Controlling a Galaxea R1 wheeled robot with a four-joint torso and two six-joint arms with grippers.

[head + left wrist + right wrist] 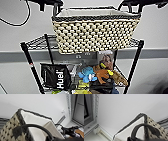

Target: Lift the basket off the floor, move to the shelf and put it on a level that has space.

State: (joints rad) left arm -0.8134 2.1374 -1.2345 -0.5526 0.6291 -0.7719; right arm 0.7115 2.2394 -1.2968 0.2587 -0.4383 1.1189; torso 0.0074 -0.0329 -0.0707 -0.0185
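The basket (96,30) hides the middle of the top level (40,42); the shelf (32,67) is cut off below.

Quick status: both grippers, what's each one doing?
Left gripper: at the basket's handle, fingers cannot be told.
Right gripper: at the other handle, cannot be told.

Basket at top tier, lower tier crowded

The basket (96,31) covers most of the shelf's (30,60) top level (40,42), leaving bare wire grid at its left end. Below, a black Huel bag (56,76), plush toys (100,73) and a box (106,60) fill the tier.
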